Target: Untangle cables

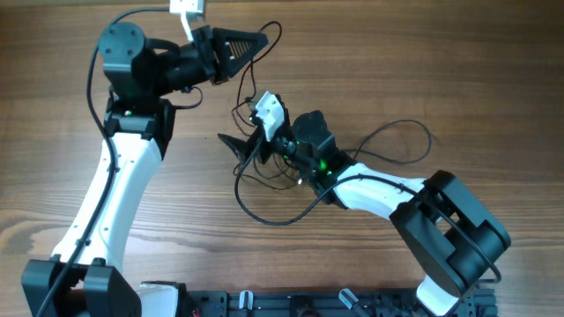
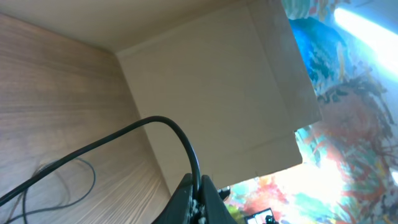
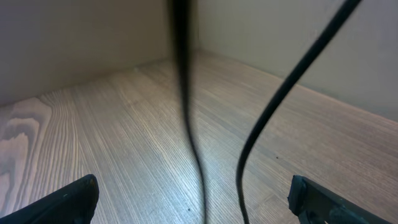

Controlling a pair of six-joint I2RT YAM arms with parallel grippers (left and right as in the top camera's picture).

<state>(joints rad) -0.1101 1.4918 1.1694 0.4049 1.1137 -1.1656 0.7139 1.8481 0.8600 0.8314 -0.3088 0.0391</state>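
Left gripper (image 1: 253, 41): sits at the far side of the surface (image 1: 414, 53), pointing right. In the left wrist view the gripper (image 2: 199, 198) has its fingers pressed together on a single black cable (image 2: 158, 121). That cable rises out of the fingertips, arches over and runs down to the left. A second, thinner loop (image 2: 84, 180) lies flat on the wood behind it.

Right gripper (image 1: 232, 145): sits mid-surface, pointing left, with the arm reaching in from the near right corner. In the right wrist view the gripper (image 3: 193, 199) is spread wide, and its fingertips (image 3: 68, 200) show only at the two bottom corners. Two cable strands (image 3: 280, 93) hang in front of the camera and pass down between the fingers. Neither strand is seen touching a finger. The nearer strand is badly blurred.

Cables (image 1: 254, 174): the main bunch lies loose on the surface directly at and under the right gripper. One strand runs up from the bunch toward the left gripper, curling in a small loop past its tip. A wider loop trails out on the near side of the bunch, and another to the right beside the right arm. No plug tips can be made out.
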